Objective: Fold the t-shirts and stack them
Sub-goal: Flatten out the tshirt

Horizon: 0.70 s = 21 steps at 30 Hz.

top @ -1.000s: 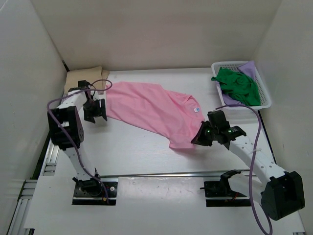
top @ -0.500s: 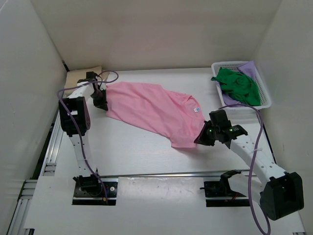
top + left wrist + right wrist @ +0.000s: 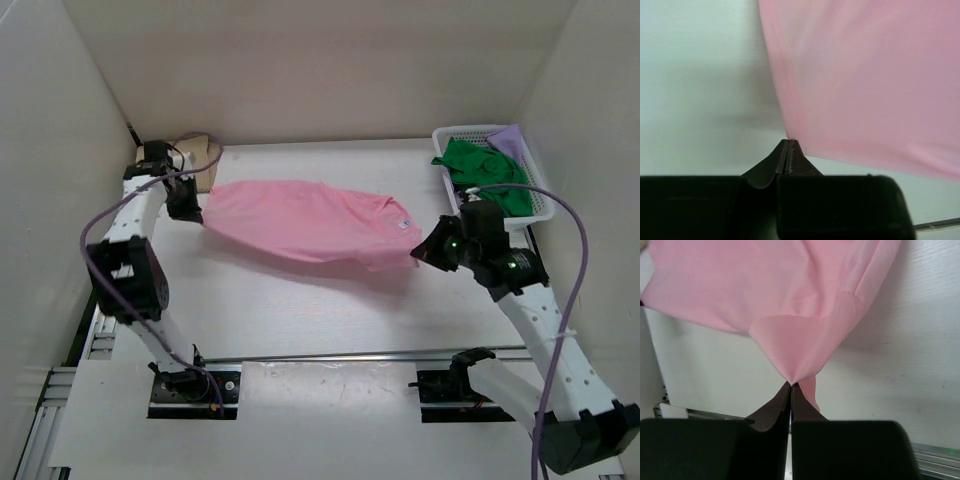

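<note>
White table (image 3: 300, 310); pink t-shirt (image 3: 300, 220) aloft, stretched between left gripper (image 3: 789, 145) and right gripper (image 3: 790, 386), both pinched tight on it

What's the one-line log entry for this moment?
left gripper shut on pink t-shirt | right gripper shut on pink t-shirt | pink t-shirt slung between them

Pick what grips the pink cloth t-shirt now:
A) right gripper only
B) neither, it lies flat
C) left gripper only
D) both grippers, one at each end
D: the left gripper and the right gripper are each shut on an end of the pink cloth t-shirt, which sags between them.
</note>
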Motion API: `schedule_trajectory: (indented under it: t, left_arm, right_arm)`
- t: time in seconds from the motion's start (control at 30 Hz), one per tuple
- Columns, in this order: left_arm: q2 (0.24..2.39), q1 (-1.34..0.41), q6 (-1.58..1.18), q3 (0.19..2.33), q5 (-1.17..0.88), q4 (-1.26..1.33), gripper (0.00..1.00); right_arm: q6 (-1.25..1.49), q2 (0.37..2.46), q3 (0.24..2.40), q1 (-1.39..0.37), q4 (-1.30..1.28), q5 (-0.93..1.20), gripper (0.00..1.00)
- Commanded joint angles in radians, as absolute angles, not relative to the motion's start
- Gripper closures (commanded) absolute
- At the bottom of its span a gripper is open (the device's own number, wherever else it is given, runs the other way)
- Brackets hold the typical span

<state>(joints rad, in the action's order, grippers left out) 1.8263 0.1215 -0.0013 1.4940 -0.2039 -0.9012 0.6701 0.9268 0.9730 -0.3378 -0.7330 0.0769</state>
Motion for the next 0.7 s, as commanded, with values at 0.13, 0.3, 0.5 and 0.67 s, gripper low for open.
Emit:
schedule_trajectory:
  t: [0.13, 0.3, 0.5, 0.67]
  left_arm:
    - [1.447, 0.127, 0.0, 1.644, -0.193, -1.029, 0.9]
    - [1.492, 0.107, 0.0, 1.805, -0.213, -1.072, 0.9]
    - [1.814, 0.049, 0.0, 1.888, -0.172, -1.086, 0.9]
    - [2.277, -0.014, 0.0, 2.332, -0.071, -1.155, 0.86]
  right_arm:
    - [0.621, 0.769, 1.19, -0.333, -0.778, 0.094, 1.0]
    - [0.591, 0.769, 1.273, -0.333, -0.813, 0.052, 1.0]
    - [0.591, 0.889, 1.184, -0.333, -0.787, 0.034, 1.0]
    - [0.581, 1.083, 1.1, -0.292, -0.669, 0.049, 1.0]
